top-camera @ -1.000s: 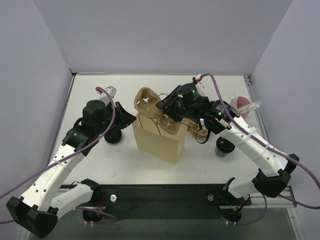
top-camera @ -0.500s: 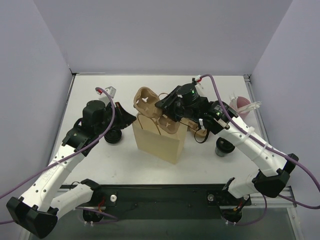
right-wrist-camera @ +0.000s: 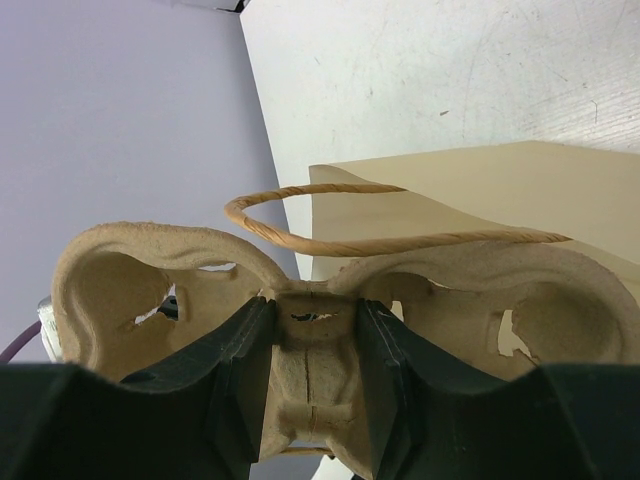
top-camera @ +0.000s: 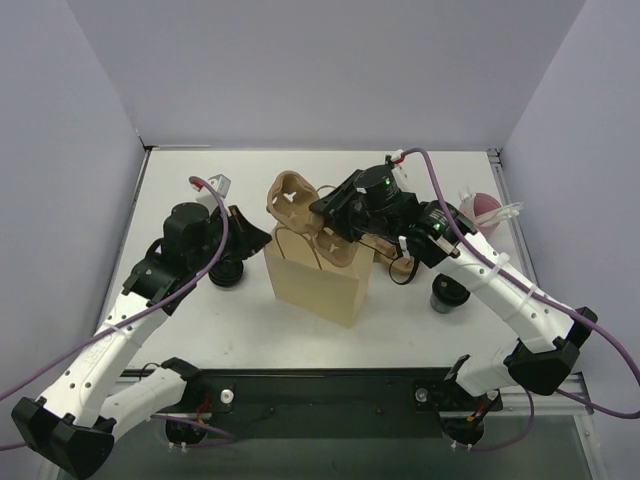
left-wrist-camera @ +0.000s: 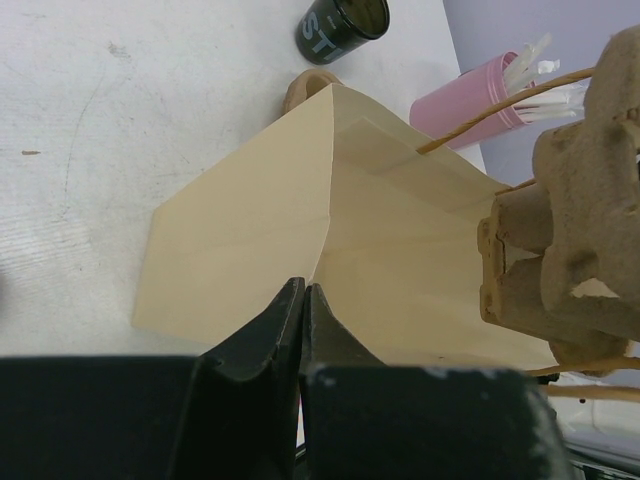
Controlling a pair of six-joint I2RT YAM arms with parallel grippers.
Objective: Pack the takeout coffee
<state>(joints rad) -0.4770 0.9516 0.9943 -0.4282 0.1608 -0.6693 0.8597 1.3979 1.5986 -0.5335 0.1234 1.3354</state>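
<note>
The right gripper (right-wrist-camera: 305, 325) is clamped on the central ridge of the tan moulded-pulp cup carrier (right-wrist-camera: 130, 285) — a cup well spreads to each side of its fingers, over the open mouth of the beige paper bag with twine handles (top-camera: 315, 285) just below. The left gripper (left-wrist-camera: 303, 300) is pinched tight on the bag's side crease — the bag stretches away ahead of it.

Overhead plus wrist close-ups; shared bag (top-camera: 315, 275)

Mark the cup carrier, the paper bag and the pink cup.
cup carrier (right-wrist-camera: 110, 275): right wrist view, on its left cup well.
paper bag (left-wrist-camera: 250, 210): left wrist view, on its flat side panel.
pink cup (left-wrist-camera: 460, 105): left wrist view, on its side wall.
</note>
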